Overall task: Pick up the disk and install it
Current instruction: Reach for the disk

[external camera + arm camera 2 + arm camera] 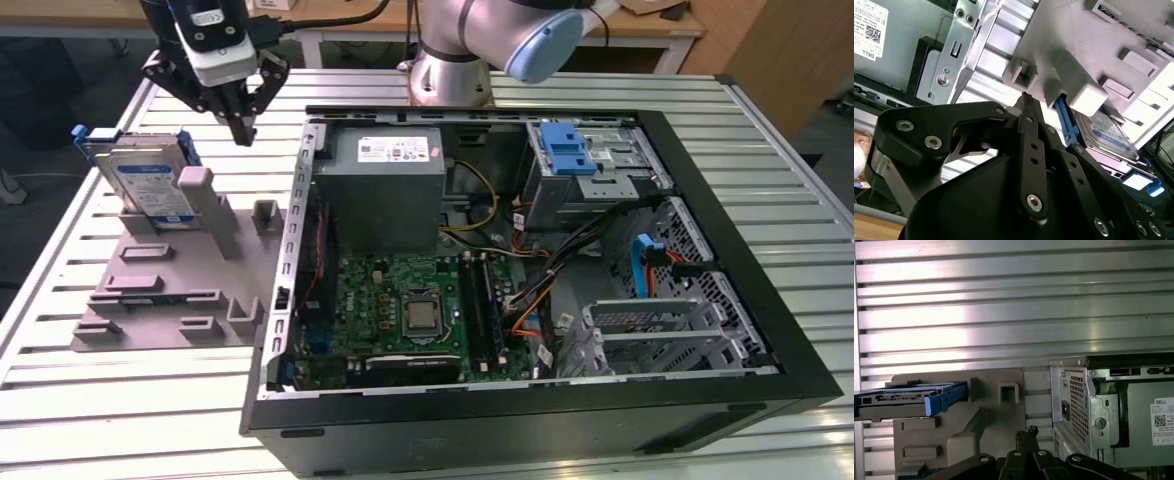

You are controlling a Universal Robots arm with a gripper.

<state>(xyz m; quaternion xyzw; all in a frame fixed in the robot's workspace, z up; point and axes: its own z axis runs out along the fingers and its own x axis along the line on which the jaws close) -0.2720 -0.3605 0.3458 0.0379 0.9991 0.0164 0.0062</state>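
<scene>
While the disk (pixel 144 180) stands on edge in the grey stand (pixel 160 300) at the exterior view's upper left, the gripper (pixel 243 132) hangs just beside it, fingers pressed together, holding nothing

Silver arm (pixel 451 40), blue cap (pixel 541 45), black claw (pixel 243 132)

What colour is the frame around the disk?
Blue. The frame around the disk shows best in the second wrist view.
</scene>
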